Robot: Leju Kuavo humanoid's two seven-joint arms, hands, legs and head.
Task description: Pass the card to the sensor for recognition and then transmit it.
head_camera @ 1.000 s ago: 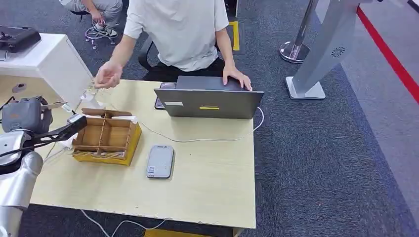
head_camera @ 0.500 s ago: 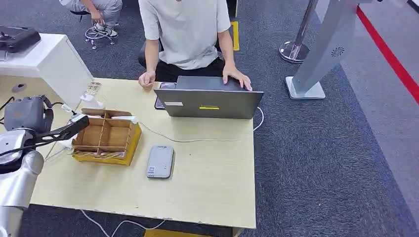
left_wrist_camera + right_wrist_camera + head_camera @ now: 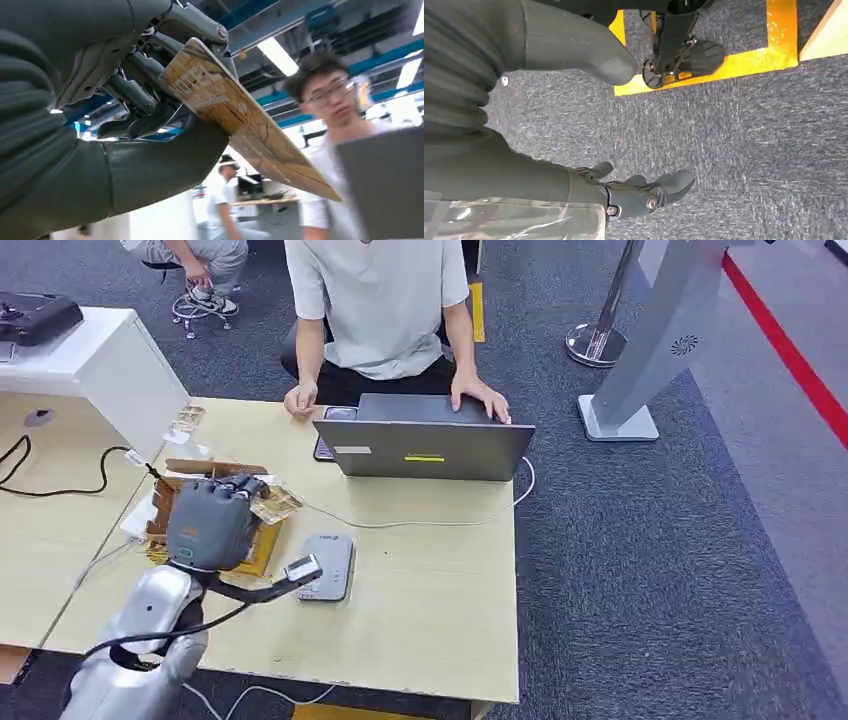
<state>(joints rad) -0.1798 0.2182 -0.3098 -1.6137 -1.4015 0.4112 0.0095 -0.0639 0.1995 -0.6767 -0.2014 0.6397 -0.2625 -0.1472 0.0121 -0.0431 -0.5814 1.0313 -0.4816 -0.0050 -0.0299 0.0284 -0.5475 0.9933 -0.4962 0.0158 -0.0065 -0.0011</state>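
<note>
My left hand (image 3: 207, 522) hovers over the compartmented cardboard box (image 3: 266, 543) and pinches a tan patterned card (image 3: 273, 504) that sticks out toward the laptop. In the left wrist view the card (image 3: 240, 125) sits between the thumb and the dark fingers of my left hand (image 3: 105, 155). The grey card sensor (image 3: 330, 558) lies flat on the table just right of the box, a little nearer to me than the card. My right hand (image 3: 524, 170) hangs over the carpet with its fingers apart and nothing in it.
A person (image 3: 375, 300) sits across the table, one hand on the grey laptop (image 3: 425, 445), the other resting on the table edge. A white cable (image 3: 420, 523) runs from the laptop toward the box. A white cabinet (image 3: 110, 360) stands at the left.
My left arm swung in from the far left to above the box and now shows the card in its fingers. The person's raised hand came down to the table edge.
</note>
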